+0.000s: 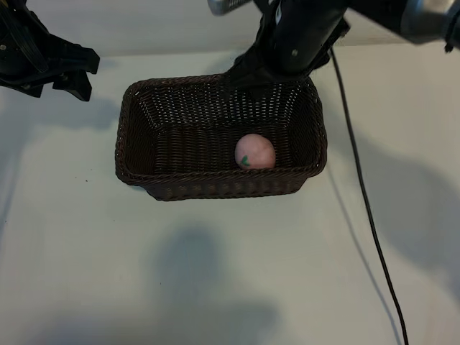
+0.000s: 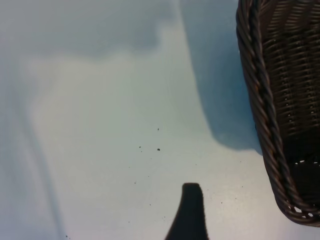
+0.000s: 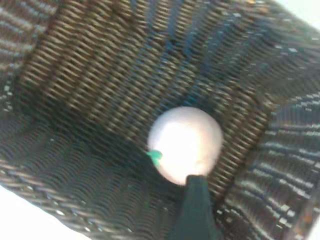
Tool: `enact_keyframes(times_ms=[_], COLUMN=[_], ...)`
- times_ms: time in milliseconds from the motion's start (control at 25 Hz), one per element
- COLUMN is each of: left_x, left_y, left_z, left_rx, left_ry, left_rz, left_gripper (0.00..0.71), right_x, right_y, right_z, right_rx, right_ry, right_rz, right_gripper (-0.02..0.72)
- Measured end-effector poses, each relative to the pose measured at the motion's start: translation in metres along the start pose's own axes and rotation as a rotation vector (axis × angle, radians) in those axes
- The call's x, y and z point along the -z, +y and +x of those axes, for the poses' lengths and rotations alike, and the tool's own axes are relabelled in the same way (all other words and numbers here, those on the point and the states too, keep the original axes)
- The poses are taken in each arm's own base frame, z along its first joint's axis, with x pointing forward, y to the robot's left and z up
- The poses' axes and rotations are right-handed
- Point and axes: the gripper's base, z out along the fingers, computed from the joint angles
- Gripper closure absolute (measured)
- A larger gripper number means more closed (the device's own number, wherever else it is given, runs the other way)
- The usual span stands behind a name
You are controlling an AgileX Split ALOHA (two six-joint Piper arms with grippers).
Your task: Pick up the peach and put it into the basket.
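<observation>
On the bench (image 1: 237, 287): basket (image 1: 136, 144), dark woven wicker, upright.
Peach (image 1: 255, 152): lying on the basket floor, toward the right end, near the front wall; free of any grip.
Right gripper (image 1: 251, 72): above the basket's far rim; fingers (image 3: 196, 210) apart, holding nothing.
Left gripper (image 1: 72, 72): beyond the basket's left end, over bare bench; fingers wide apart, empty.
Cable (image 1: 363, 194): trailing across the bench, right of the basket.

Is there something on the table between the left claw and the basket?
No. In the exterior view, only bare table separates the left claw from the basket.
</observation>
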Motion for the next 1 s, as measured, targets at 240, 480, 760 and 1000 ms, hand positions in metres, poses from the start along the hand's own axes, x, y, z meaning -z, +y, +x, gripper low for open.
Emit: enact_keyframes(times_ms=[240, 480, 760, 1000], left_x=[0.000, 0.000, 0.000, 0.000], left_y=[0.000, 0.000, 0.000, 0.000], left_z=[0.000, 0.000, 0.000, 0.000], left_rx=[0.000, -0.001, -0.001, -0.001], left_ry=[0.000, 0.000, 0.000, 0.000], left_rz=[0.000, 0.000, 0.000, 0.000], left_gripper=[0.111, 0.111, 0.111, 0.111], right_x=[0.006, 0.008, 0.011, -0.001], right_y=[-0.028, -0.076, -0.120, -0.122], right_z=[0.002, 0.008, 0.016, 0.017], right_rx=[-0.047, -0.150, -0.227, -0.222], right_ry=[0.059, 0.110, 0.137, 0.165], right_rz=[0.050, 0.097, 0.143, 0.138], right_gripper=[0.134, 0.135, 0.136, 0.136])
